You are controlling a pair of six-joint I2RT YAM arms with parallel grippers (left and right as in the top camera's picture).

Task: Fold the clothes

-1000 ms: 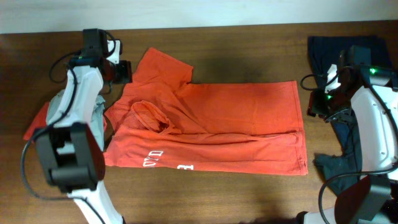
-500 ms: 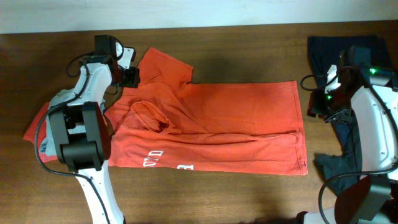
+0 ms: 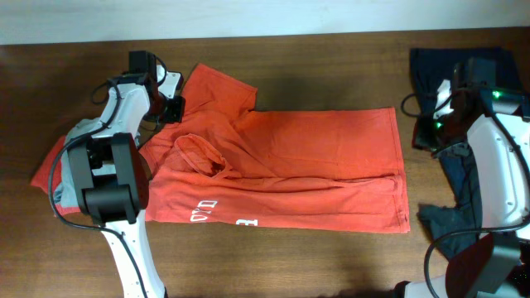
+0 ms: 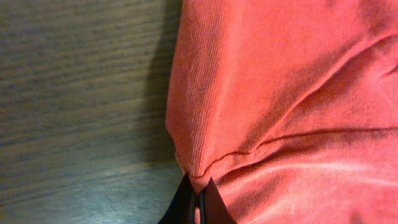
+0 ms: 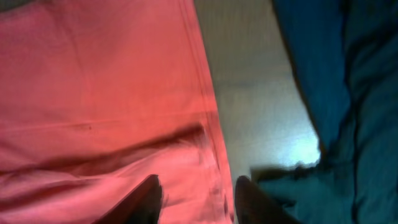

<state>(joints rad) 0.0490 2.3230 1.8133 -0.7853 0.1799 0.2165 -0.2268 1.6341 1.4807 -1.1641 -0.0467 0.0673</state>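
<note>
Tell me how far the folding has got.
Done: shirt spread flat, near long side seemingly folded in, lettering cut off. In hand: left gripper pinches the sleeve-side edge; right gripper open over the hem. Left: remaining folds.

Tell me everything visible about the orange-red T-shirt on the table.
The orange-red T-shirt lies spread and wrinkled on the brown wooden table, collar left, hem right. Fabric looks like finely ribbed cotton. Bits of white print show at the near edge. One short sleeve points far-left; the left gripper is shut on the edge beside it. The right gripper stands open over the hem.
</note>
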